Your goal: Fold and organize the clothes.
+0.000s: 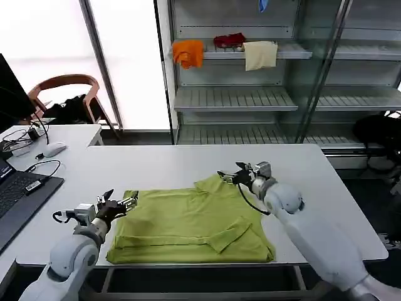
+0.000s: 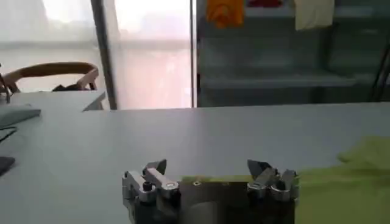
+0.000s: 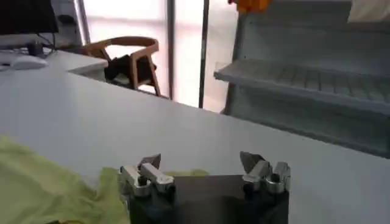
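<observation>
A lime yellow-green T-shirt, the clothes, lies partly folded near the front edge of the white table; one sleeve is folded over its front right part. My left gripper hovers open at the shirt's left edge, nothing between its fingers. In the left wrist view that gripper has its jaws wide apart, with the shirt off to one side. My right gripper is open at the shirt's far right corner. The right wrist view shows this gripper spread over the table, beside the shirt fabric.
A laptop, cables and a mouse sit on the table's left side. Behind stands a metal shelf holding an orange cloth, a red cloth and a cream cloth. A wooden chair is at the back left.
</observation>
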